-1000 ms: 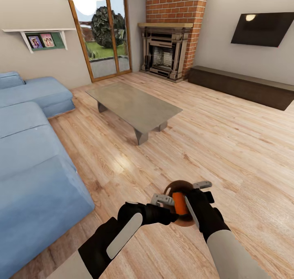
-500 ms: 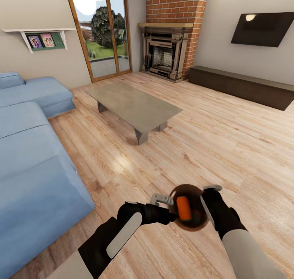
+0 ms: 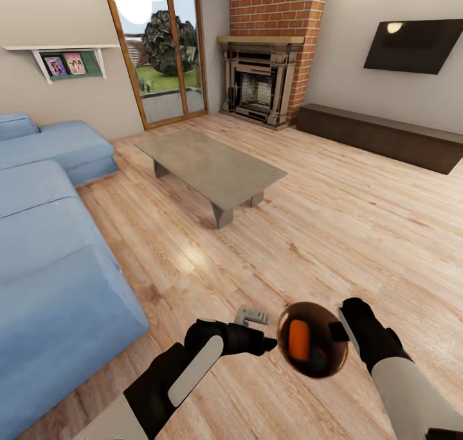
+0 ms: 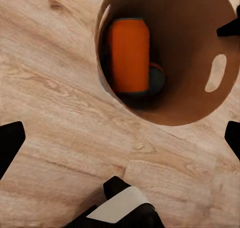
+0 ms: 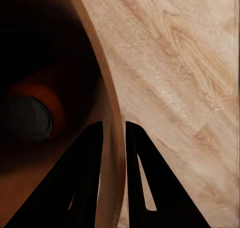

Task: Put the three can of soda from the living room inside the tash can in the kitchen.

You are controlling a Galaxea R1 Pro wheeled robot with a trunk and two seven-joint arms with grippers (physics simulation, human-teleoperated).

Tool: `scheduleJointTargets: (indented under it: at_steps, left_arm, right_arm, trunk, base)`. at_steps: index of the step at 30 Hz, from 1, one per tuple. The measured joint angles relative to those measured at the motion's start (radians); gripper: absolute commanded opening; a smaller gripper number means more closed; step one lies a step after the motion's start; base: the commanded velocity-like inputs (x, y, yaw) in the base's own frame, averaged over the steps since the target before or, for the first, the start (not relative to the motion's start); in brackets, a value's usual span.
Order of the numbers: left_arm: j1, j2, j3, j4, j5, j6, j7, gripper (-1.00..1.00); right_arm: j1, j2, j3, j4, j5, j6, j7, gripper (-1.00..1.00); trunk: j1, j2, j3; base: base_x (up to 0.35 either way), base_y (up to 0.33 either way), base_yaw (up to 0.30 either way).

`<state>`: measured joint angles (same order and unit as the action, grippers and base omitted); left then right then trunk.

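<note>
Sofa [image 3: 45,247] in blue is the biggest thing in the living room, running along one side of the light wood floor [image 3: 360,234]. Landmark for the rest is the grey coffee table [image 3: 209,163]: the sofa lies just beside it, and the brick fireplace [image 3: 263,80] stands beyond it against the far wall, with a dark wall TV [image 3: 415,44] off to that fireplace's side above a low dark bench [image 3: 379,134].

Well on the near side of the coffee table, above bare floor, the right gripper [image 5: 114,133] holds the brown tash can [image 3: 313,339], its two dark fingers pinched on the wall of the bin, one inside and one outside. One orange can of soda [image 4: 129,55] lies inside the bin, and the grey end of something round shows beneath it in the left wrist view.

The left gripper [image 3: 254,314] hangs just beside the bin, apart from it, its fingers spread wide and holding nothing.
</note>
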<state>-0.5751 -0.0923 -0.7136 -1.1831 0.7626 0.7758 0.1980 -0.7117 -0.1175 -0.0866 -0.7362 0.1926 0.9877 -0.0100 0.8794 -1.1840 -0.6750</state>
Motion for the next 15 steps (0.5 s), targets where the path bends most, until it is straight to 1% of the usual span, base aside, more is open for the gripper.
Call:
scheduleJointTargets:
  at_steps: [1,2,3,4,6,8,11,13,15]
  left_arm:
    - [0.0,0.0,0.0,0.01,0.0,0.0,0.001,1.0]
    - [-0.001,0.0,0.0,0.029,0.0,-0.001,0.002,1.0]
    - [-0.001,0.0,0.0,0.038,0.0,-0.001,0.002,1.0]
    - [-0.002,0.001,0.0,0.054,0.0,-0.002,0.002,1.0]
    - [-0.002,0.001,0.001,0.086,0.0,-0.003,0.003,1.0]
    - [-0.003,0.002,0.002,0.119,-0.001,-0.004,0.003,1.0]
    - [-0.007,0.012,0.004,0.179,0.0,-0.006,0.003,1.0]
    - [-0.009,0.014,0.005,0.203,0.0,-0.01,0.003,1.0]
    - [-0.014,0.016,0.006,0.242,0.0,-0.023,0.003,1.0]
  right_arm:
    - [-0.008,-0.007,0.0,0.026,0.019,0.002,0.002,-1.0]
    - [-0.026,-0.019,-0.001,0.068,0.027,0.002,0.01,-1.0]
    - [-0.036,-0.025,-0.001,0.092,0.029,0.002,0.014,-1.0]
    - [-0.054,-0.036,-0.001,0.133,0.017,0.001,0.021,-1.0]
    - [-0.073,-0.048,-0.002,0.179,-0.003,-0.001,0.029,-1.0]
    - [-0.083,-0.054,-0.002,0.205,-0.008,-0.002,0.032,-1.0]
    - [-0.09,-0.058,-0.001,0.236,0.006,0.0,0.032,-1.0]
    - [-0.093,-0.059,-0.001,0.252,0.01,0.001,0.032,-1.0]
    - [-0.101,-0.06,0.0,0.279,0.004,0.0,0.032,-1.0]
  trunk:
    - [0.0,0.0,0.0]
    - [0.0,0.0,0.0]
    - [0.0,0.0,0.0]
    - [0.0,0.0,0.0]
    - [0.0,0.0,0.0]
    - [0.0,0.0,0.0]
    - [0.0,0.0,0.0]
    - [0.0,0.0,0.0]
    - [0.0,0.0,0.0]
  base:
    - [0.0,0.0,0.0]
    - [0.0,0.0,0.0]
    - [0.0,0.0,0.0]
    - [0.0,0.0,0.0]
    - [0.0,0.0,0.0]
    - [0.0,0.0,0.0]
    - [0.0,0.0,0.0]
    - [0.0,0.0,0.0]
    - [0.0,0.0,0.0]
